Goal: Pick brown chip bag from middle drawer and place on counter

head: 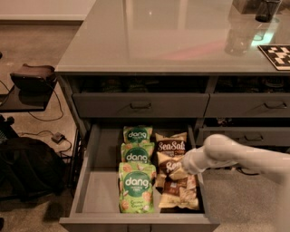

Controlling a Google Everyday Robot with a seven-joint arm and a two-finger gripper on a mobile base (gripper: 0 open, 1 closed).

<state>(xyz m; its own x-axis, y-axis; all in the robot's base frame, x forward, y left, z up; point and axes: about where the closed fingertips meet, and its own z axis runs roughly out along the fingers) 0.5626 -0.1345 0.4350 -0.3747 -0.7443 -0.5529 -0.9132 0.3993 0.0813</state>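
Note:
The middle drawer is pulled open below the grey-green counter. In its right half lie two brown "Sea Salt" chip bags: one at the back and the nearer brown chip bag, which reaches the drawer front. My white arm comes in from the right, and my gripper is down on the upper part of the nearer brown bag, covering part of its label. Three green "dang" bags lie in a row just left of the brown bags.
Closed drawer fronts with bar handles sit above the open drawer and to its right. On the counter's far right stand a clear cup, a dark container and a checkered board. A black bag and a low side table are on the left.

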